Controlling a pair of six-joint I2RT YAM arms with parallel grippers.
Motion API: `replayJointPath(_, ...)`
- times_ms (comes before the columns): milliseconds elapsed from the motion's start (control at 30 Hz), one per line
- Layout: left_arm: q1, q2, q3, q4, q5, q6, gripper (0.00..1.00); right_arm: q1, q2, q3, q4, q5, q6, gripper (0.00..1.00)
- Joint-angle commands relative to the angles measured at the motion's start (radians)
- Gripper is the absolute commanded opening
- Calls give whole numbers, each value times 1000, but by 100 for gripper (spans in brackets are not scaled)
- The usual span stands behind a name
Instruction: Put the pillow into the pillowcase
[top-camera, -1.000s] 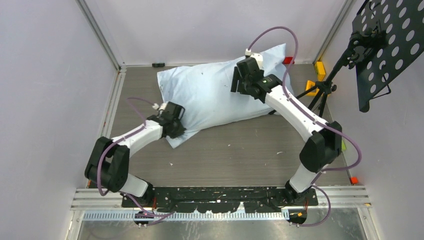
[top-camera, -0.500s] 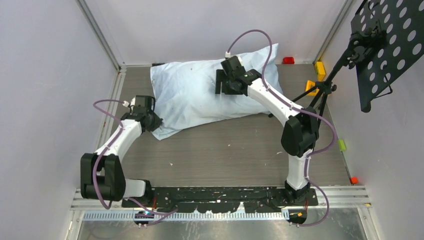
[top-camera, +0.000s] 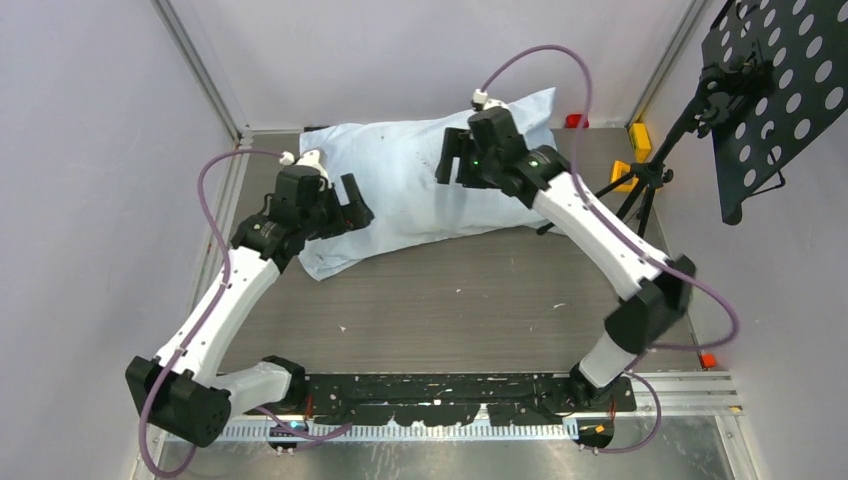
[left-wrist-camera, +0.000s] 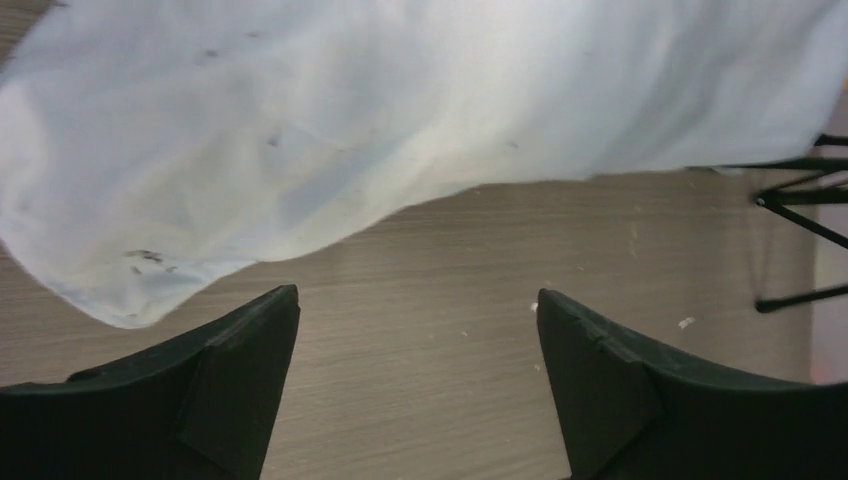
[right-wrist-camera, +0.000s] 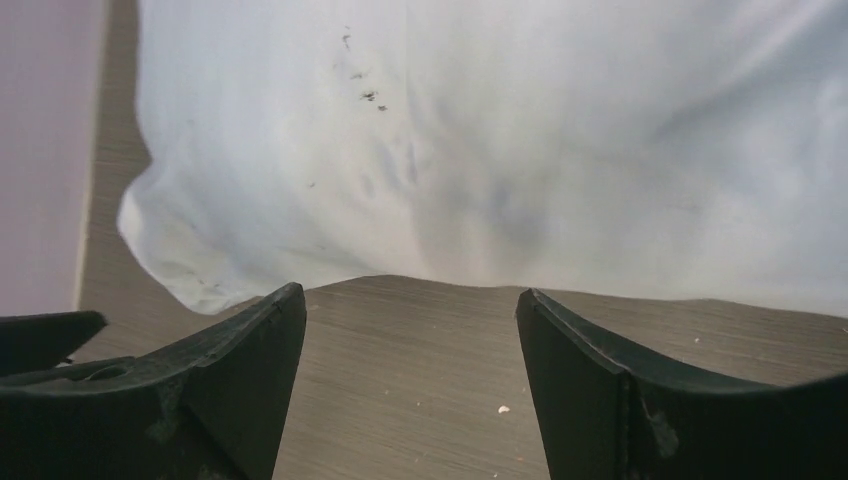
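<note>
— Toward twelve o'clock on the table (top-camera: 480, 300), what lies there?
— One light blue pillowcase (top-camera: 400, 195), plump from end to end. No white pillow shows anywhere, so I judge it fully inside. The open end I cannot make out.
— And the arms?
— Left gripper (top-camera: 352, 205) at ten o'clock by the near corner, fingers apart, empty. Right gripper (top-camera: 447, 165) at one o'clock, also spread, holding nothing.
— What's left?
— Perhaps tidying the mouth. It's a grey wood-grain top with crumbs, pale walls around, and a black perforated stand (top-camera: 775, 90) at two o'clock.
</note>
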Motion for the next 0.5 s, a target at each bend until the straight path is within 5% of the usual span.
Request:
replayJointPath(0, -123, -25, 83, -67, -25, 54, 97, 3, -209, -117, 91, 13, 51, 82)
replayJointPath(167, -238, -30, 110, -69, -64, 61, 100, 4, -351, -260, 137, 29, 87, 83)
replayJointPath(467, -249, -68, 104, -97, -90, 89, 100, 3, -478, -433, 202, 14, 125, 84)
